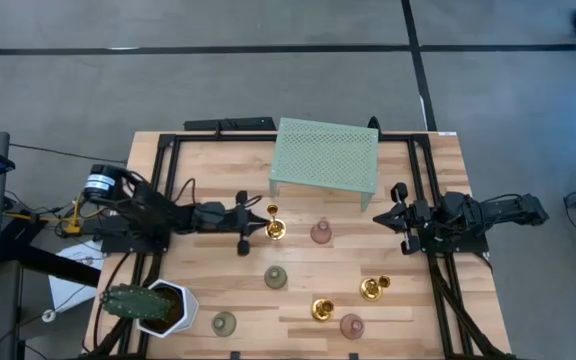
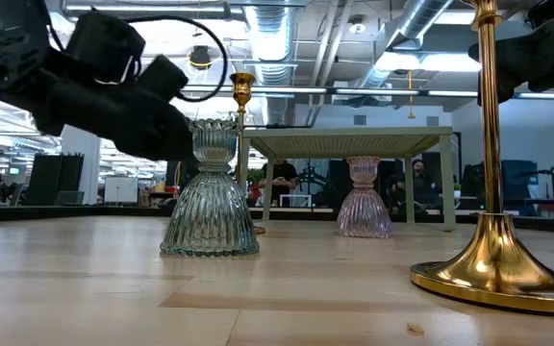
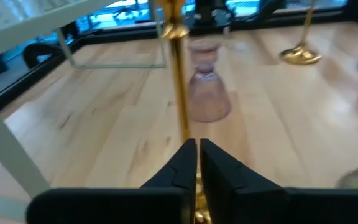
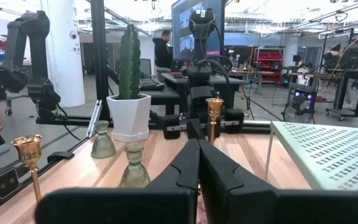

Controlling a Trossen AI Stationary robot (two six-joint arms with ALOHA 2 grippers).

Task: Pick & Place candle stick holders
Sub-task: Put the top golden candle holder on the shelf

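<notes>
Grasp step in hand: left gripper (image 1: pixel 251 226), fingers nearly shut just short of the tall thin-stemmed gold candle holder (image 1: pixel 273 226) just before the mint-green perforated stand (image 1: pixel 325 158), must next open and close on its stem; right gripper (image 1: pixel 400 216) waits closed, beside that stand.

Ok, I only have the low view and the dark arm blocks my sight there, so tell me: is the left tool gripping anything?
Observer: No. The left wrist view shows the left tool nearly shut on nothing, just short of the thin stem of the tall gold holder.
Operator: Is that holder up on the stand?
Observer: No. From above it is in front of the mint-green stand, near its left corner, not on top.
Operator: And the other arm?
Observer: The right tool waits at the table's right side, shut and holding nothing.
</notes>
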